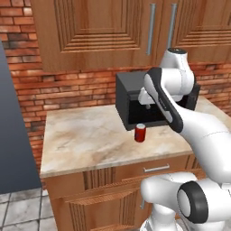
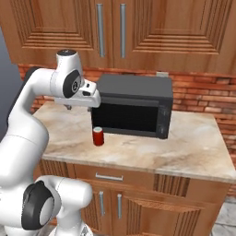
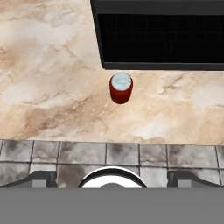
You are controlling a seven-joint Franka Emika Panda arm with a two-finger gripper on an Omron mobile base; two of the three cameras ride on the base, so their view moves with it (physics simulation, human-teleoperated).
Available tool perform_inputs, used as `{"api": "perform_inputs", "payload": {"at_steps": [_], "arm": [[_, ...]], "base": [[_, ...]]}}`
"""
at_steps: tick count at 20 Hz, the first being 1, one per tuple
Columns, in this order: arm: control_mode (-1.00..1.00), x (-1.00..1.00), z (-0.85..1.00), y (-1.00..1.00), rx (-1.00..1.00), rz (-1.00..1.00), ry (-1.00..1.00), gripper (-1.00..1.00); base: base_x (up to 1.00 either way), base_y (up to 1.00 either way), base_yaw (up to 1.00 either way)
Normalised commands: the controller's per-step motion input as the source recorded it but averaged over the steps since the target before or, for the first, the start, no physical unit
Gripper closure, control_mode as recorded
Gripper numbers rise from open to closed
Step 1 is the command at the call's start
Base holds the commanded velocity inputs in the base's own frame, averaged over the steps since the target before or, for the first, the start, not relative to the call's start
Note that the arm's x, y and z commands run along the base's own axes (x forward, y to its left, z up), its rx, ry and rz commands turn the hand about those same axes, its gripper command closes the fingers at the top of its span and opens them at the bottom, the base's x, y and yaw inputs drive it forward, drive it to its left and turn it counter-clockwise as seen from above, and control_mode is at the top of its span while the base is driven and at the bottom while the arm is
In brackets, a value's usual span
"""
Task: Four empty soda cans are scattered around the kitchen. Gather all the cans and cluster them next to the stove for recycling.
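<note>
Left base view: we see a beige marbled counter (image 1: 85,135) on brown wood cabinets, red brick wall (image 1: 58,90) behind, more wood cabinets (image 1: 90,31) overhead, grey stone floor tiles (image 1: 18,210) at lower left. A flat dark grey panel (image 1: 13,135) runs up the left edge. Our arm partly covers a black microwave (image 1: 128,99) at the back of the counter. One red soda can (image 1: 140,132) stands upright on the counter just in front of the microwave. The gripper (image 1: 147,107) hangs above the can, well clear of it; jaws are not readable from here.

Right base view: same counter (image 2: 184,152), with a drawer handle (image 2: 109,177) under its edge. The microwave (image 2: 133,106) sits against the brick, keypad on its right side. The can (image 2: 97,136) stands near the microwave's front left corner, on bare counter. The gripper (image 2: 69,107) is up and off to the side of the can, not touching anything.

Hand view: we look down past the counter edge, floor tiles (image 3: 52,153) showing below it. The two fingertips (image 3: 41,178) sit far apart at the bottom, so the jaws are spread wide with nothing between them. The can (image 3: 121,87) is ahead of the jaws, roughly centred between them, silver top up, just short of the microwave door (image 3: 162,37).
</note>
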Motion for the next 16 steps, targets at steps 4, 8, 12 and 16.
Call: {"api": "perform_inputs", "payload": {"at_steps": [4, 8, 12, 16], "arm": [[1.00, 0.00, 0.00, 0.00, 0.00, 0.00, 0.00, -1.00], [-1.00, 0.00, -0.03, -0.06, 0.00, -0.01, 0.00, -1.00], [-1.00, 0.00, -0.16, -0.28, 0.01, -0.04, 0.01, -1.00], [-1.00, 0.00, -0.32, -0.19, 0.00, -0.02, 0.06, -1.00]], "base": [[0.08, -0.15, 0.02], [-0.04, -0.19, 0.00], [0.00, 0.00, 0.00], [0.00, 0.00, 0.00]]}}
